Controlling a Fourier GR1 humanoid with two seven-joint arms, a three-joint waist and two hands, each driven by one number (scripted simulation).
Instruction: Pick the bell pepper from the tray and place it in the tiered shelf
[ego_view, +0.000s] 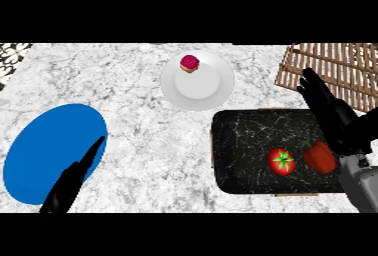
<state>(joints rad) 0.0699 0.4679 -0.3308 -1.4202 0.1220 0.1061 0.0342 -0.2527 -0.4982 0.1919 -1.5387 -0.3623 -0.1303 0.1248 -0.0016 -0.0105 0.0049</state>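
Toward the right side of the marble counter (133, 95), a black tray (244, 130) holds two things side by side near its right end: a red tomato (282, 160) with a green star-shaped top, and to its right the red bell pepper (320, 157), which lies on the tray's surface with a short green stem showing at its upper left. The right hand (334, 114) is above the tray's right end with its fingers (314, 87) stretched out straight, holding nothing. The fingertips point away from the robot and reach past the tray's far edge to the near corner of the wooden slatted tiered shelf (336, 60). The pepper is therefore not between the fingers at all. It sits back by the wrist, just beside the grey forearm (360, 182), and whether it touches the arm cannot be told from this view. Beyond the tray, toward the middle of the counter's far side, a white plate (199, 87) carries one small cake (190, 63) with a magenta top, set near its far rim. At the left lies a blue plate (40, 155), and the left hand (74, 180) shows over its near right edge — open, fingers straight and pointing away, curled round nothing.
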